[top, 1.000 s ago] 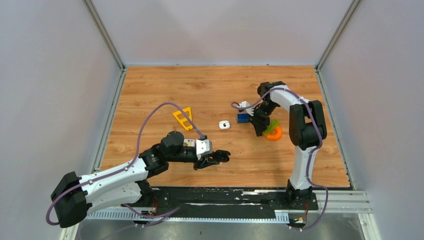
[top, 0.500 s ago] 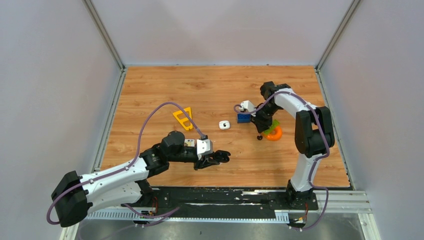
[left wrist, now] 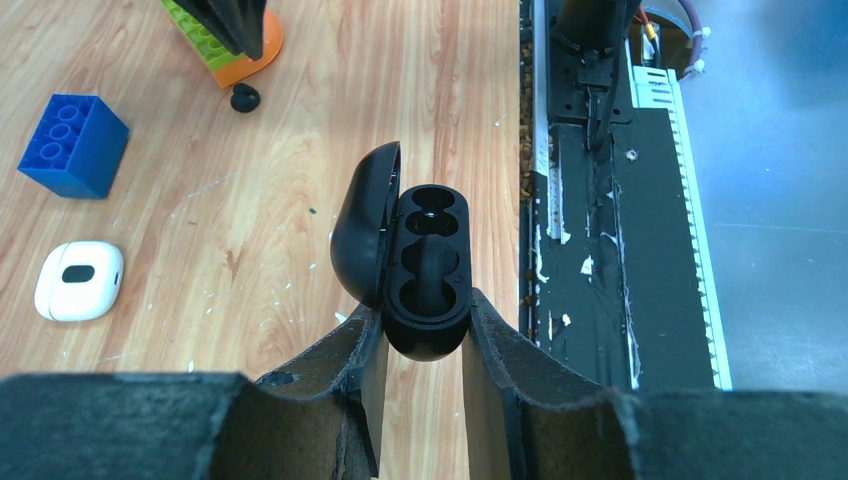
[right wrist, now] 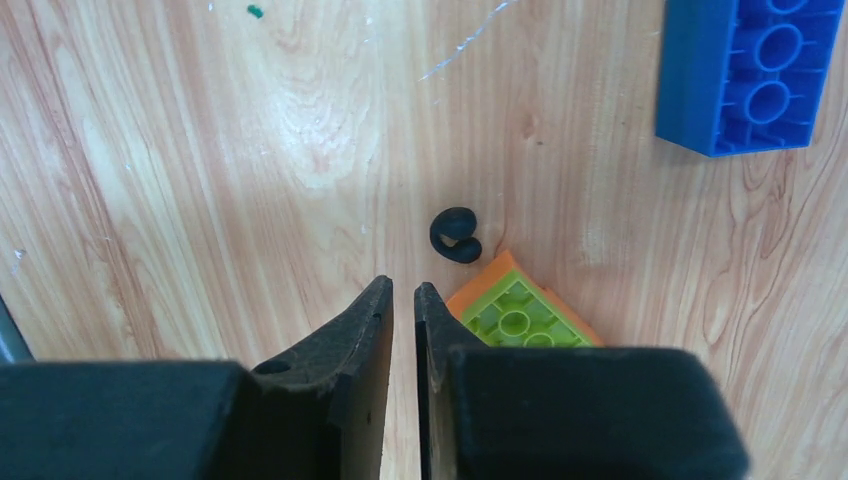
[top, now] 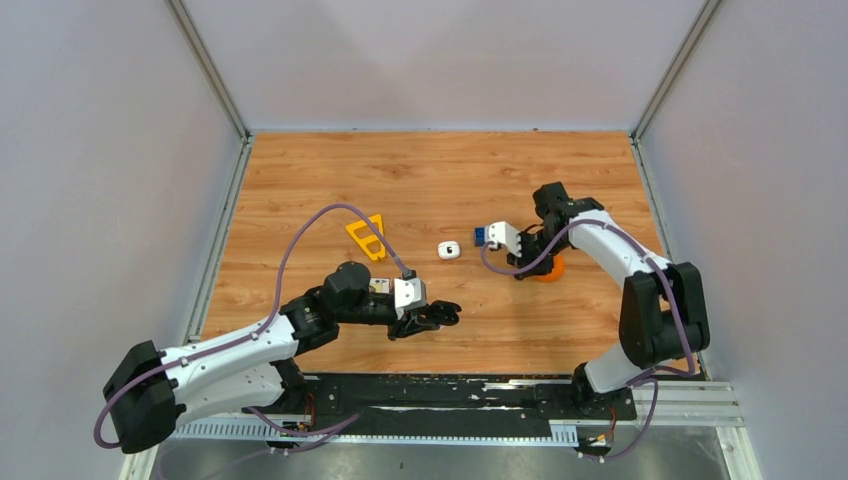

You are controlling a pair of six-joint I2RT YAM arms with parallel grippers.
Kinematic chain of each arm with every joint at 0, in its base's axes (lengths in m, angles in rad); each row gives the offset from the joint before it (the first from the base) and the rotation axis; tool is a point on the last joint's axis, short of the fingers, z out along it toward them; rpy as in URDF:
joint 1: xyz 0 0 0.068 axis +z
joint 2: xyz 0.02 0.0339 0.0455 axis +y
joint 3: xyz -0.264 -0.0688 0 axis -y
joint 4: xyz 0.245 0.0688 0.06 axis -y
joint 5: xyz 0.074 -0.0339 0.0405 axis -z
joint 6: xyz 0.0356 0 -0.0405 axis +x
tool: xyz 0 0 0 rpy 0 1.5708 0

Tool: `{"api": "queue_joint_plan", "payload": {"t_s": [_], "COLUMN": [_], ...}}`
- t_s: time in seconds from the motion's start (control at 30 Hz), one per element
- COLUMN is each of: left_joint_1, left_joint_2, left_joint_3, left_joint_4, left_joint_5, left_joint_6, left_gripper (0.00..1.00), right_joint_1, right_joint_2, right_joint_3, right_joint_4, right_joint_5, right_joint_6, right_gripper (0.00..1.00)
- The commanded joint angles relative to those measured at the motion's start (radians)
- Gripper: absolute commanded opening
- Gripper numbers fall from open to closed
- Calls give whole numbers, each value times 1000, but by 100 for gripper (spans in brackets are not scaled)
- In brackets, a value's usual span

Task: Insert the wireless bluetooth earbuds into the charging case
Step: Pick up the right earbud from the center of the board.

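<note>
Earbud (right wrist: 456,235), small & black, lies on the table (right wrist: 200,150) just beside the orange-green block (right wrist: 520,320), ahead of the R gripper (right wrist: 403,295), whose fingers are nearly together w/ nothing between. L gripper (left wrist: 425,310) pinches the open black charging case (left wrist: 425,250); one earbud already sits in its recesses. Step is prob. pickup: R needs to spread and straddle the bud.

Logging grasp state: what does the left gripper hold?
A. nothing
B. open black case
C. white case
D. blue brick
B: the left gripper pinches the open black case, while the white case lies apart on the table.
</note>
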Motion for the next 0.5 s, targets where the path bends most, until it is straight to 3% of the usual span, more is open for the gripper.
{"api": "queue_joint_plan", "payload": {"t_s": [0.0, 0.47], "left_joint_1": [3, 4], "left_joint_2": [4, 5], "left_joint_3": [41, 41], "left_joint_4": [26, 20], "left_joint_5": [10, 1], "left_joint_6": [-16, -13], "left_gripper": [0, 0], "right_joint_1": [9, 57], "right_joint_2": [-82, -91], "right_joint_3": [-107, -217], "right_joint_4": [143, 281], "right_joint_5": [-24, 35], "right_joint_6": [-112, -222], "right_gripper": [15, 23]}}
